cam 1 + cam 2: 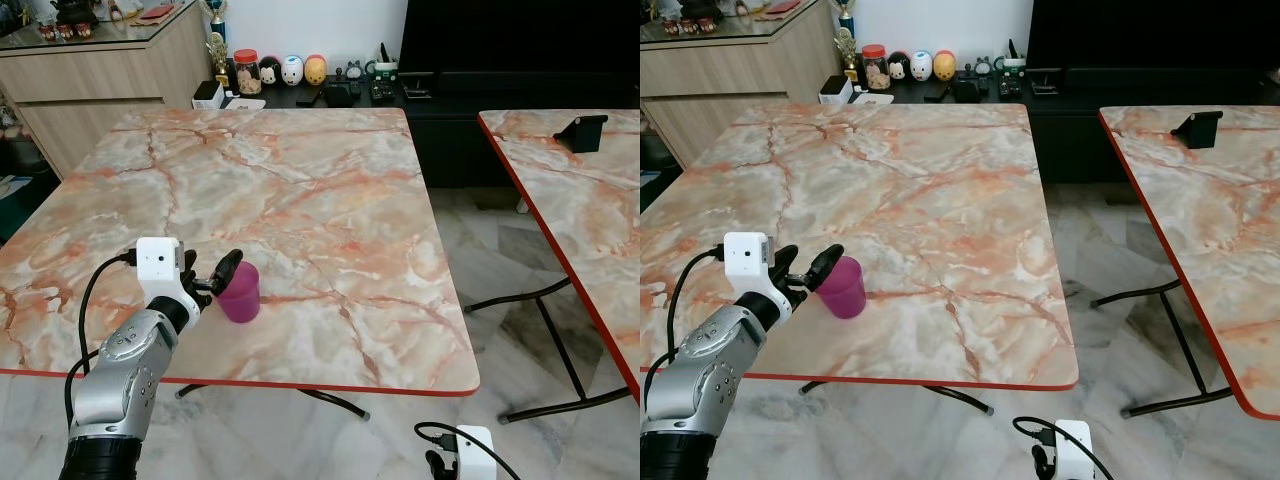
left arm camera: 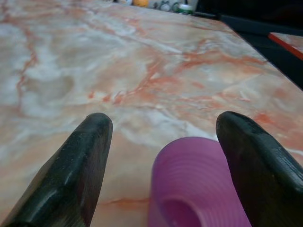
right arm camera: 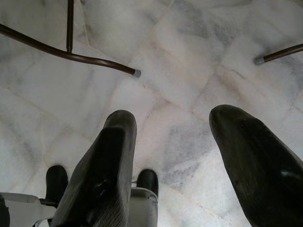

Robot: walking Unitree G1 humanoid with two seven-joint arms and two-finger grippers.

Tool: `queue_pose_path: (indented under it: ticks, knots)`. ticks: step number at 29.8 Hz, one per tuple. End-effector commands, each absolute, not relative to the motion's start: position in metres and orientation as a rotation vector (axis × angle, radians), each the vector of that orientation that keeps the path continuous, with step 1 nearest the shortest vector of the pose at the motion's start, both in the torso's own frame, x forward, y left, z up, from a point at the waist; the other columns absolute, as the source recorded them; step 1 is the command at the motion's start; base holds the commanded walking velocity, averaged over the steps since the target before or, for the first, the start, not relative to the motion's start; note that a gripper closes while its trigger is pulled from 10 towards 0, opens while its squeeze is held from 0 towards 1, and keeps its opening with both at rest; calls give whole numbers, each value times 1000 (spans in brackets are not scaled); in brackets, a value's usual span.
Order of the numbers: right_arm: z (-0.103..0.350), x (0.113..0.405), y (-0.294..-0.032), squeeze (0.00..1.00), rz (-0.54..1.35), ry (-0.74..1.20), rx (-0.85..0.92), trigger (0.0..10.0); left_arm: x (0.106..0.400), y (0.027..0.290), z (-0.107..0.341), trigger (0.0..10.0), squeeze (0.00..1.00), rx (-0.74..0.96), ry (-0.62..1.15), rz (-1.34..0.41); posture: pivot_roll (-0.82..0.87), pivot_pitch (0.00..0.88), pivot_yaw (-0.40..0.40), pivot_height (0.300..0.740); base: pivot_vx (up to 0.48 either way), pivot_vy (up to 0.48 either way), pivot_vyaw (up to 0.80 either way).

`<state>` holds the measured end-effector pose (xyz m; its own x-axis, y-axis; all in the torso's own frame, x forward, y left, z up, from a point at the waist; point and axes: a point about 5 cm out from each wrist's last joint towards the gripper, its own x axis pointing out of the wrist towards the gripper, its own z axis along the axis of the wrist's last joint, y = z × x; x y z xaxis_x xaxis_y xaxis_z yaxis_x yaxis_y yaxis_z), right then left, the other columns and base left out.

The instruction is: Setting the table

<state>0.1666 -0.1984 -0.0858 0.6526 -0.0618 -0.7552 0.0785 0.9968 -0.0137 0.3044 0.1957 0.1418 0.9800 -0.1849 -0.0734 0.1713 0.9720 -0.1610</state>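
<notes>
The left end effector sits over the tabletop near the middle of its front edge, fingers spread wide on either side of a purple cup. The cup stands upright on the marble close to the front edge, and neither finger clearly presses on it, so it looks set down rather than held. That seems the only place setting laid so far; most of the job looks left. Further right, the right end effector hangs open and empty above the floor.
</notes>
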Motion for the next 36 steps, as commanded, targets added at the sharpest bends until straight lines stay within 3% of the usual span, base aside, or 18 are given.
queue_pose_path:
  ticks: [1,36]
  knots:
    - [-87,165,-197,0,-78,865,30,10000,308,201,144,10000,0,-125,118,-145,44,0,36,740,0,0,0]
    - [-86,167,-197,0,-80,862,36,10000,306,200,147,10000,0,-66,273,-210,56,0,46,740,0,0,0]
